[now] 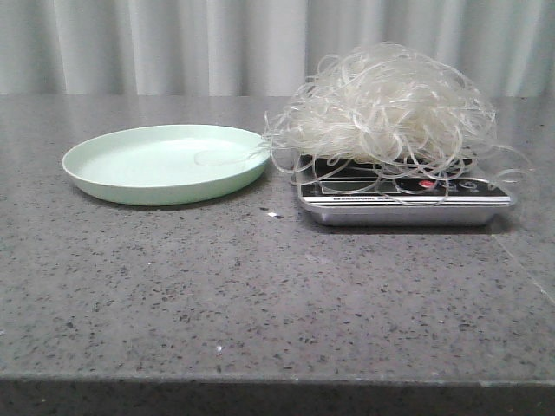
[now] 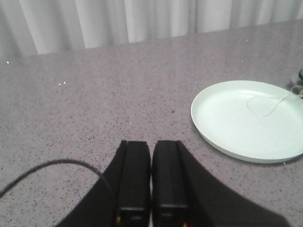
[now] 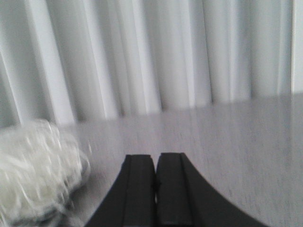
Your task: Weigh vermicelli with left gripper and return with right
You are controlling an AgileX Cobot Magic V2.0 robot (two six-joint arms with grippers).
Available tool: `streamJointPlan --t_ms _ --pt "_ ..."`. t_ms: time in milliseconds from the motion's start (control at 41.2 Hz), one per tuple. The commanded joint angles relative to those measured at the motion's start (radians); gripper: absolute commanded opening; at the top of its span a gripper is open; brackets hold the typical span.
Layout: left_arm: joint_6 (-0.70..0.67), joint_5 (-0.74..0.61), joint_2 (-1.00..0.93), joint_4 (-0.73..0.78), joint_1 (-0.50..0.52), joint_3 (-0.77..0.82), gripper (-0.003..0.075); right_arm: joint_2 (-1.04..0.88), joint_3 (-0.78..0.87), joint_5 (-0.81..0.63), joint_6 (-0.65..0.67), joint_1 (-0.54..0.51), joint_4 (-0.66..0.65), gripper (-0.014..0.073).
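Front view: the vermicelli (image 1: 386, 108) sits piled on the scale (image 1: 405, 195), one loop trailing onto the green plate (image 1: 165, 162). Left wrist view: the left gripper (image 2: 151, 177) is closed, empty, above the table (image 2: 94, 104). Right wrist view: the right gripper (image 3: 156, 184) is closed, empty, near the vermicelli.

I read this as a staged test bench. A speckled grey stone counter (image 1: 260, 303) fills my view. Pleated pale grey curtains (image 1: 173, 43) close off everything behind it.
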Motion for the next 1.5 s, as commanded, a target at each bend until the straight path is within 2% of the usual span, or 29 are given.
streamJointPlan --t_ms 0,218,461,534,631,776,825,1164,1480 --pt "-0.010 -0.120 -0.040 0.001 0.002 0.007 0.0137 0.036 -0.129 -0.091 0.001 -0.005 0.011 0.0150" --pt "-0.010 -0.116 -0.054 0.001 0.002 0.030 0.0137 0.319 -0.451 -0.021 0.001 0.001 0.010 0.0150" --pt "-0.010 -0.120 -0.054 0.001 0.002 0.030 0.0137 0.655 -0.880 0.159 0.000 0.007 0.010 0.0153" --pt "-0.010 -0.120 -0.054 0.001 0.002 0.030 0.0137 0.741 -0.976 0.222 0.000 0.023 0.009 0.0179" --pt "-0.010 -0.120 -0.054 0.001 0.002 0.030 0.0137 0.847 -1.105 0.314 -0.001 0.065 0.009 0.0314" --pt "-0.010 -0.120 -0.054 0.001 0.002 0.030 0.0137 0.985 -1.259 0.440 -0.009 0.154 0.009 0.0580" --pt "-0.010 -0.120 -0.054 0.001 0.002 0.030 0.0137 1.028 -1.301 0.502 -0.035 0.183 0.009 0.0622" --pt "-0.010 -0.120 -0.054 0.001 0.002 0.030 0.0137 1.297 -1.513 0.936 -0.184 0.394 0.012 0.0612" --pt "-0.010 -0.120 -0.054 0.001 0.002 0.030 0.0137 1.451 -1.543 1.107 -0.266 0.500 0.012 0.0612"
